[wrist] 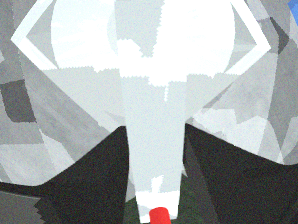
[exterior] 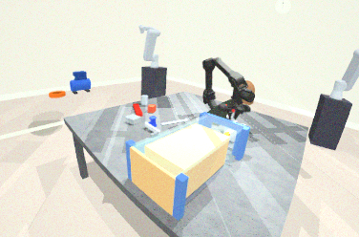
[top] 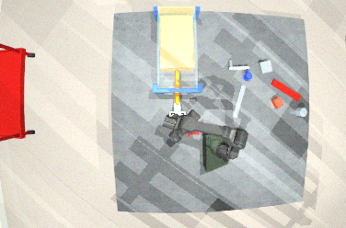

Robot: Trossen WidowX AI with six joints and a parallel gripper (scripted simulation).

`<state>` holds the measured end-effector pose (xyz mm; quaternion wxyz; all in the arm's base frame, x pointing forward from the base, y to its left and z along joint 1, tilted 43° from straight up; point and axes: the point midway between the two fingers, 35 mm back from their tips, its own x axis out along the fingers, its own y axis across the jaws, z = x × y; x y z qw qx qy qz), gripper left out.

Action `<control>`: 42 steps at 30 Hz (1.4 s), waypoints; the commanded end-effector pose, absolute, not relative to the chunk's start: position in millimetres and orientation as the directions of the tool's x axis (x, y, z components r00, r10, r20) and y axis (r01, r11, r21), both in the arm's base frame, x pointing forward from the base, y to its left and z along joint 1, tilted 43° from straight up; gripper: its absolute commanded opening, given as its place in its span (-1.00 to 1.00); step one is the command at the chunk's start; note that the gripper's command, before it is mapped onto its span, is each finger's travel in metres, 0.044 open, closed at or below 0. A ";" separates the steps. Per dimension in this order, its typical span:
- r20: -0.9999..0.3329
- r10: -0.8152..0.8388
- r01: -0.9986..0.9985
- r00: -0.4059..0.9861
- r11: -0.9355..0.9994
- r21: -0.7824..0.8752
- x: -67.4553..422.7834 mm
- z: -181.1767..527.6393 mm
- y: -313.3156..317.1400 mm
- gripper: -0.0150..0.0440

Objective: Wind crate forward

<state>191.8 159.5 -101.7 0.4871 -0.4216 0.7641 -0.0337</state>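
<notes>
Here the gripper (top: 176,117) clamps the winch handle (wrist: 154,156).

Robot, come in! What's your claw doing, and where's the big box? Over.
Gripper shut on the winch handle, over the winch. Crate flat in the cubby, front short of the blue frame, orange strap showing. Nothing visible blocking. Over.

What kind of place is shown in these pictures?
Probably a robotics workshop or test room: a grey bench holds a tan crate in a blue-posted guard, other white robot arms stand on dark pedestals, and a red cart waits nearby.
</notes>
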 end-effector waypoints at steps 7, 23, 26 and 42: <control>-0.714 -0.678 -0.663 -0.175 0.617 -0.423 193.0 -104.0 155.8 -0.49; -0.716 -0.677 -0.656 -0.171 0.621 -0.430 192.3 -101.0 158.7 0.67; -0.716 -0.677 -0.656 -0.171 0.621 -0.430 192.3 -101.0 158.7 0.93; -0.752 -0.650 -0.662 -0.106 0.611 -0.435 205.8 -5.1 242.0 1.00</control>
